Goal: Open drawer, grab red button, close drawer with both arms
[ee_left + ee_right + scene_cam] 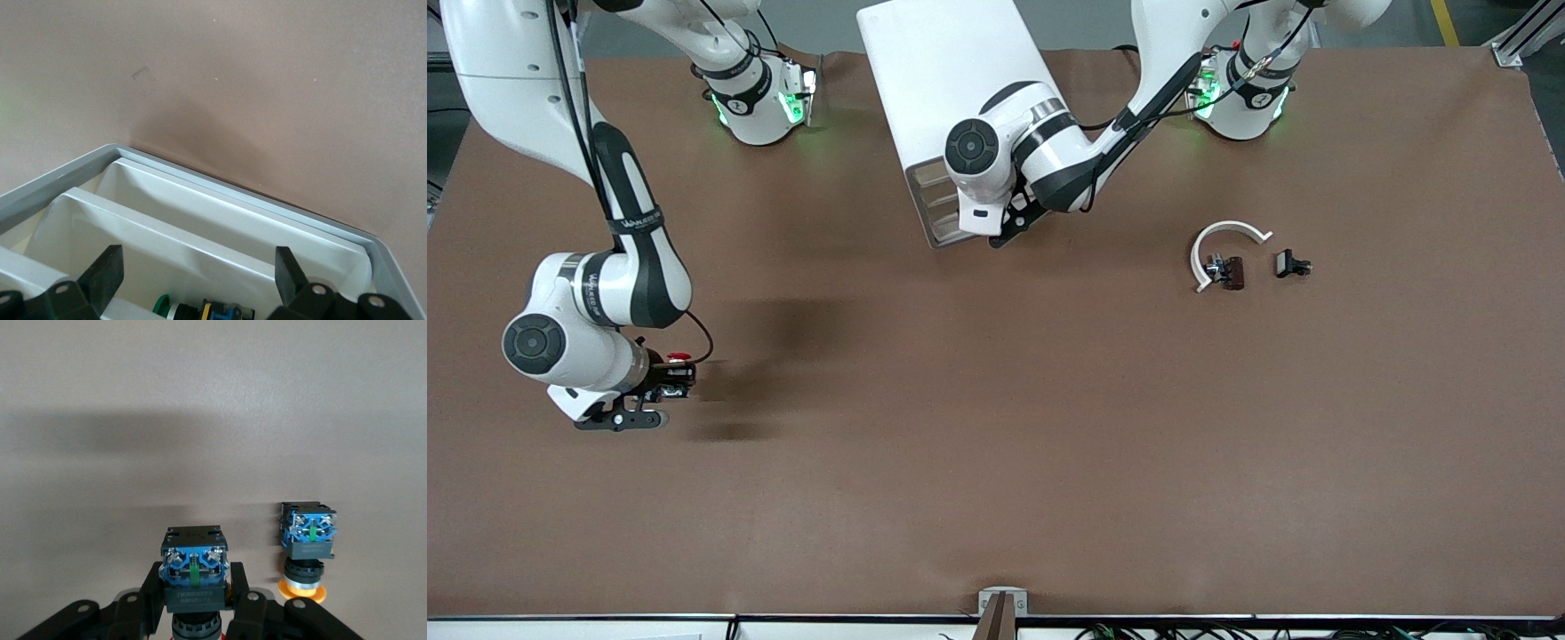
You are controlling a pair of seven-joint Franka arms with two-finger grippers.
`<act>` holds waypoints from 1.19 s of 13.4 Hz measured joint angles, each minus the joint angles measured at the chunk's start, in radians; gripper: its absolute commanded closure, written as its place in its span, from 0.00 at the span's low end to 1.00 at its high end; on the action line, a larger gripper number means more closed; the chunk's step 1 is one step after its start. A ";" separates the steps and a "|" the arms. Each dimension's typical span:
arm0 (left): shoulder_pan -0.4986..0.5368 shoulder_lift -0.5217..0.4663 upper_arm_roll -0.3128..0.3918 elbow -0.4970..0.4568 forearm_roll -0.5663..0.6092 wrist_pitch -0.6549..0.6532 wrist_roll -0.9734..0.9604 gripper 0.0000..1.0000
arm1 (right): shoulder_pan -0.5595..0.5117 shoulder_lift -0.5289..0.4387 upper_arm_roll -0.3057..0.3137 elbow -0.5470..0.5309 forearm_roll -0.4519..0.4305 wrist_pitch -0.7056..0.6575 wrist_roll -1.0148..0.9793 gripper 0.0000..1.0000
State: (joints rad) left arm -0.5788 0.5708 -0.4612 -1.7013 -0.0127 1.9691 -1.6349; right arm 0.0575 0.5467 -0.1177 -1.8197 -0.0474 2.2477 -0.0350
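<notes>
The button [193,570], blue base up and a rim of red cap below, is clamped between my right gripper's [193,600] shut fingers. In the front view this right gripper [679,380] hangs low over the table at the right arm's end, with the red cap [680,357] showing. My left gripper [1009,233] hovers at the drawer [934,206] of the white cabinet [951,80]. The left wrist view looks into the drawer's white compartments [200,220], and the left gripper [198,277] stands open over them, holding nothing.
An orange-capped button [307,543] lies on its side on the table beside the held one. A green-capped button [175,308] lies in the drawer. Toward the left arm's end lie a white curved piece [1227,242], a dark small part [1227,271] and a black clip [1291,264].
</notes>
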 measured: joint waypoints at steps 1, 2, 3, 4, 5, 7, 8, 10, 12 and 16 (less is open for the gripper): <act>0.006 0.000 0.003 0.004 0.000 0.000 -0.003 0.00 | -0.001 0.011 0.000 -0.002 0.012 0.012 0.000 0.77; 0.019 -0.001 0.010 0.013 0.000 0.000 -0.003 0.00 | -0.001 0.020 0.002 -0.009 0.022 0.034 0.000 0.77; 0.044 -0.001 0.017 0.027 0.004 0.001 -0.003 0.00 | -0.001 0.029 0.003 -0.018 0.027 0.064 0.000 0.77; 0.079 -0.002 0.022 0.045 0.014 0.001 -0.003 0.00 | -0.001 0.037 0.004 -0.027 0.028 0.092 0.000 0.77; 0.122 -0.003 0.025 0.068 0.030 -0.001 -0.002 0.00 | -0.001 0.044 0.004 -0.033 0.028 0.109 0.000 0.77; 0.210 -0.008 0.026 0.118 0.084 -0.041 0.004 0.00 | -0.001 0.052 0.004 -0.036 0.028 0.117 0.000 0.77; 0.248 -0.013 0.025 0.144 0.124 -0.079 0.006 0.00 | -0.001 0.053 0.005 -0.036 0.029 0.117 0.000 0.75; 0.304 -0.032 0.026 0.185 0.209 -0.154 0.007 0.00 | -0.001 0.054 0.005 -0.037 0.029 0.117 0.001 0.54; 0.370 -0.068 0.025 0.203 0.252 -0.182 0.014 0.00 | -0.002 0.054 0.005 -0.037 0.030 0.117 0.003 0.00; 0.550 -0.158 0.025 0.215 0.256 -0.191 0.202 0.00 | -0.002 0.052 0.006 -0.036 0.030 0.114 0.005 0.00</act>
State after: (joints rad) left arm -0.0291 0.4132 -0.4363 -1.4863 0.2432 1.7785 -1.4331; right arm 0.0560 0.5983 -0.1121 -1.8556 -0.0169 2.3622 -0.0302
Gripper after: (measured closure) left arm 0.000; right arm 0.291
